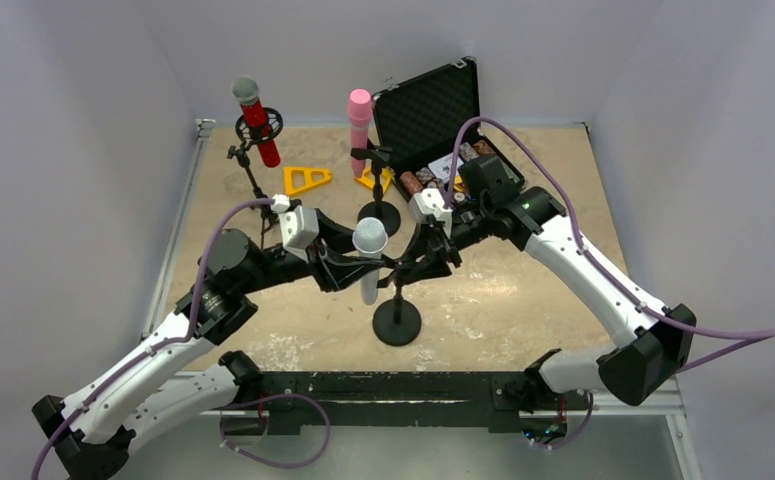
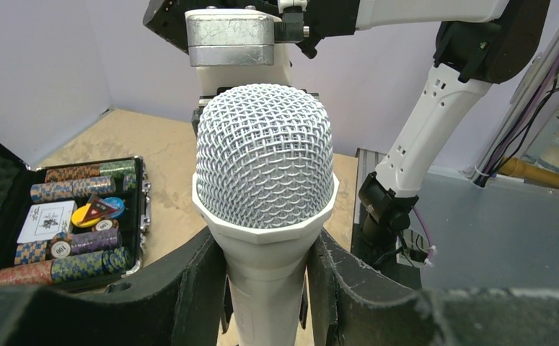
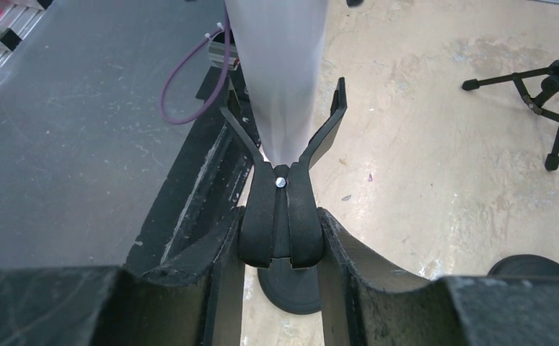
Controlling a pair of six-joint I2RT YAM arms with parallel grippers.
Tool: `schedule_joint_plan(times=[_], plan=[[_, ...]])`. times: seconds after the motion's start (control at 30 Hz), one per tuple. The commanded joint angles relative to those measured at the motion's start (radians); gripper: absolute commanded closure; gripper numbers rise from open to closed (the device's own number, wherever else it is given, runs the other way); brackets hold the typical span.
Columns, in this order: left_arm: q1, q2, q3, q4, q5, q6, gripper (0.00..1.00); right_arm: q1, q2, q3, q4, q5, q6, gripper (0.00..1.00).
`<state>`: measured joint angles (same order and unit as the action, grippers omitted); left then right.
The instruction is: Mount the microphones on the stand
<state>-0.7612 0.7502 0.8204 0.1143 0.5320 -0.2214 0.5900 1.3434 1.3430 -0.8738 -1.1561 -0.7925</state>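
Note:
The white microphone (image 1: 368, 256) with a silver mesh head (image 2: 264, 162) stands upright in my left gripper (image 1: 355, 270), which is shut on its body (image 2: 265, 295). My right gripper (image 1: 421, 262) is shut on the black clip (image 3: 282, 209) of the front stand, whose round base (image 1: 396, 322) is on the table. The clip's prongs are spread and the microphone's lower body (image 3: 280, 65) sits between them. The red microphone (image 1: 253, 118) is on a tripod stand at the back left. The pink microphone (image 1: 360, 128) is on a round-base stand (image 1: 378, 215).
An open black case (image 1: 433, 115) with poker chips (image 2: 67, 223) lies at the back right. Two yellow triangles (image 1: 306, 180) lie near the back stands. A tripod leg (image 3: 550, 94) and another round base (image 3: 543, 267) show in the right wrist view.

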Motion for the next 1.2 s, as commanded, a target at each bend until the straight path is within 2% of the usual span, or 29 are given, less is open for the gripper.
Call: schedule_joint_plan(times=[0.0,0.1,0.33,0.43,0.47,0.57,0.6,0.7,0.83,0.93,1.0,1.17], plan=[[-0.002,0.040,-0.023,0.159,0.045,-0.052,1.00,0.006,-0.040,-0.011,0.059,-0.068,0.093,0.98],[-0.007,0.074,-0.034,0.223,0.056,-0.083,1.00,0.007,-0.048,-0.024,0.079,-0.057,0.130,0.98],[-0.009,0.100,-0.041,0.262,0.039,-0.073,1.00,0.007,-0.062,-0.048,0.104,-0.066,0.161,0.99],[-0.009,0.113,-0.037,0.268,0.044,-0.070,1.00,0.006,-0.056,-0.046,0.104,-0.072,0.173,0.93],[-0.009,0.116,-0.038,0.267,0.046,-0.069,1.00,0.007,-0.056,-0.045,0.106,-0.075,0.177,0.81],[-0.009,0.107,-0.042,0.251,0.040,-0.066,1.00,0.005,-0.065,-0.047,0.081,-0.089,0.156,0.35],[-0.010,0.102,-0.043,0.241,0.037,-0.065,0.98,0.005,-0.071,-0.047,0.072,-0.090,0.147,0.26],[-0.009,0.083,-0.044,0.208,0.011,-0.072,0.80,0.002,-0.093,-0.046,0.052,-0.094,0.132,0.15],[-0.009,0.064,-0.039,0.179,-0.013,-0.093,0.53,-0.031,-0.134,-0.062,0.052,-0.087,0.126,0.10],[-0.009,0.057,-0.021,0.151,-0.022,-0.116,0.38,-0.085,-0.166,-0.091,0.073,-0.109,0.135,0.07],[-0.008,0.055,-0.001,0.135,-0.015,-0.127,0.30,-0.114,-0.190,-0.115,0.087,-0.116,0.132,0.06],[-0.007,0.037,0.042,0.055,0.013,-0.126,0.21,-0.138,-0.261,-0.200,0.117,-0.104,0.092,0.04]])
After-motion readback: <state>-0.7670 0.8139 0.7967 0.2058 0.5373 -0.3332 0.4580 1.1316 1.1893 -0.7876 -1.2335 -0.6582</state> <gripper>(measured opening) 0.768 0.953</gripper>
